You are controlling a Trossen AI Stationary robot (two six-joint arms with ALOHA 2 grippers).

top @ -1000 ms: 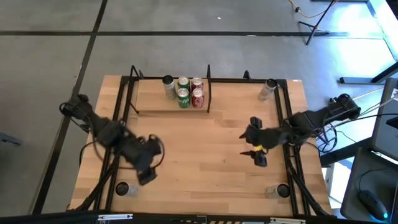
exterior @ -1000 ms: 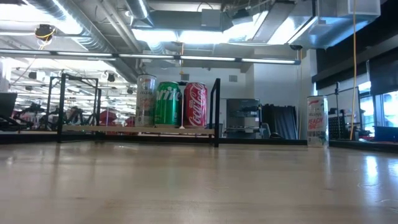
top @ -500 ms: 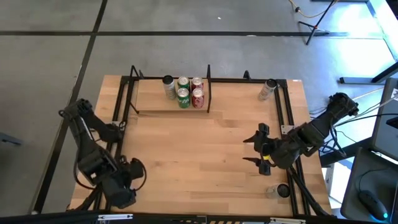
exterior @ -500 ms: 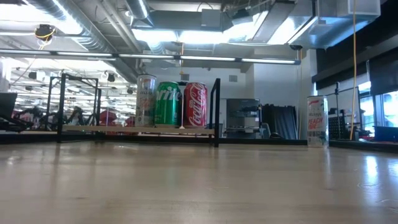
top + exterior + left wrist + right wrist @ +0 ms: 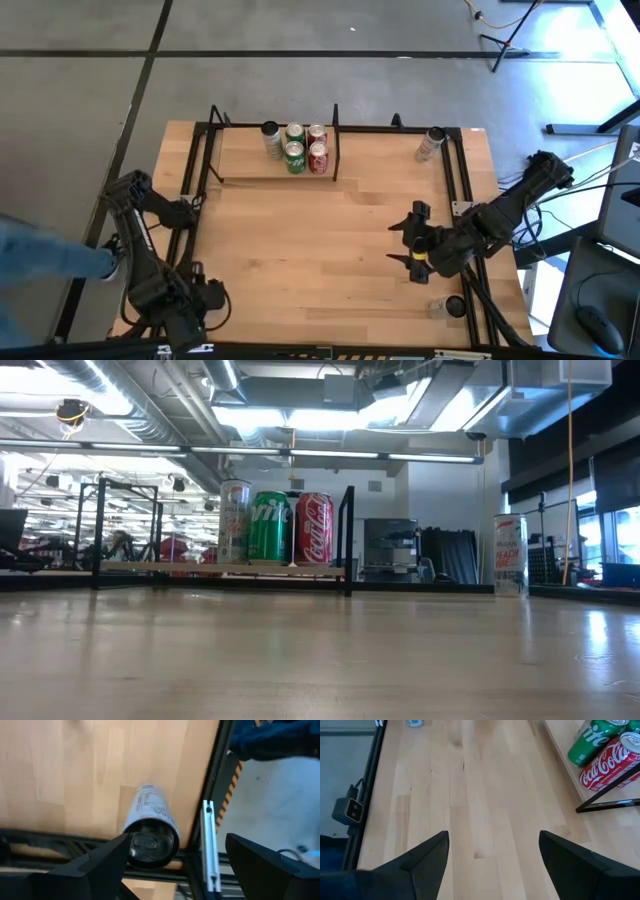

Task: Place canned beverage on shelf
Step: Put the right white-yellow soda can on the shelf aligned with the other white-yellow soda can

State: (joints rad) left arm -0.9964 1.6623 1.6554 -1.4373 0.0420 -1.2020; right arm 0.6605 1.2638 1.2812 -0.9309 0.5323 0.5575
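The left gripper [image 5: 205, 303] sits low in the bottom-left corner of the high view, fingers spread wide and holding nothing. Its wrist view looks down past those parted fingers [image 5: 102, 865] onto a silver can [image 5: 149, 827] standing upright just beside the black frame rail [image 5: 210, 795] at the table's edge, the can's dark top facing the camera and nearer one finger than the other. So the can's long axis is vertical and it lies directly ahead of this gripper, not yet between the fingers; in the high view the arm hides it. The right gripper [image 5: 412, 240] hangs over the right-centre of the table, likewise wide open and empty, pointing across the bare boards toward the table's left side. The shelf lies at the upper middle of the high view, with five cans [image 5: 296, 146] already clustered at its right end. Further cans stand at the upper right [image 5: 431, 143] and lower right [image 5: 440, 307] of the table. The left arm is plainly the nearer one for the can in front of it; the shelf lies well apart from it, up the frame.
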